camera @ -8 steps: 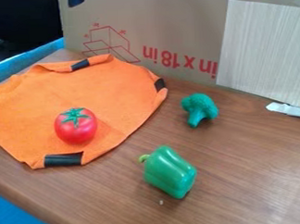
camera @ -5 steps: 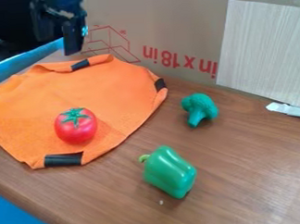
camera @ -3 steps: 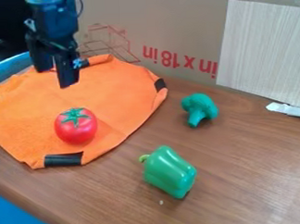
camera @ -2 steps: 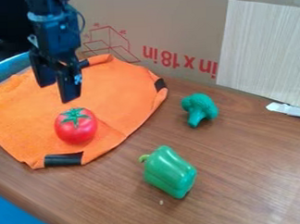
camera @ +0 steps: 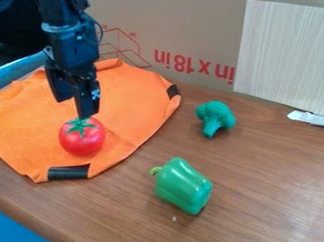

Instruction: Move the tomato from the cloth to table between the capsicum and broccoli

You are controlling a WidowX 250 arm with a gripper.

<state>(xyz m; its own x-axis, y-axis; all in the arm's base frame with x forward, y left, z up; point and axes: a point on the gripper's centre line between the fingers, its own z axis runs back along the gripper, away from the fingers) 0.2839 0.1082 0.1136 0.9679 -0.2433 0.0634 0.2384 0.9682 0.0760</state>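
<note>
My gripper (camera: 75,107) hangs at the left over the orange cloth (camera: 133,96), just above and behind the tomato. It is open, its two fingers apart with nothing between them, and the tip of the right one overlaps the tomato's green top in the view. The red tomato (camera: 82,139) rests upright on the front part of the cloth. On the wooden table (camera: 267,174) the green capsicum (camera: 183,186) lies at the front centre, its stem toward the left. Behind it and to the right is the green broccoli (camera: 215,117).
A cardboard box (camera: 188,37) stands along the back, with a pale wood-grain panel (camera: 282,53) at its right. A white object (camera: 310,118) lies by the panel's foot. The table's edge runs along the lower left.
The gripper has come in from the top left, moved down toward the viewer and then slightly right, nearing the tomato. Tomato, cloth, capsicum and broccoli have stayed in place.
</note>
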